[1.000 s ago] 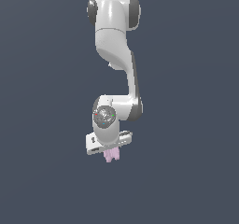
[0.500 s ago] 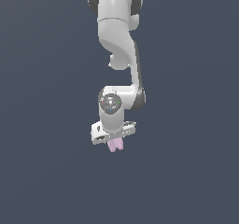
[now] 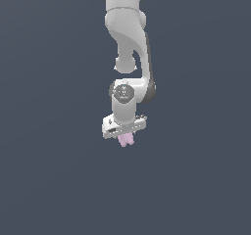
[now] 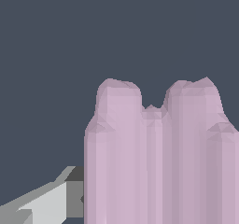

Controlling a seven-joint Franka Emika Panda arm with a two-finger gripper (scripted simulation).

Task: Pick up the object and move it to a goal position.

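Observation:
The object (image 3: 126, 140) is a small pale pink block with two lobes and a groove between them. It hangs under the white hand of my arm in the exterior view, held off the dark ground. My gripper (image 3: 126, 139) is shut on the object, whose pink body covers the fingers there. In the wrist view the object (image 4: 158, 157) fills the frame close up, lobes pointing away from the camera. One grey and white finger (image 4: 70, 195) shows beside it. No goal marker is visible in either view.
Everything around the arm is a plain dark grey-blue surface with no other objects, edges or containers in sight. The white arm (image 3: 128, 43) reaches down from the top of the exterior view.
The arm has carried the pink object upward in the exterior view and a little to the right over the last second. The grip on it stays the same.

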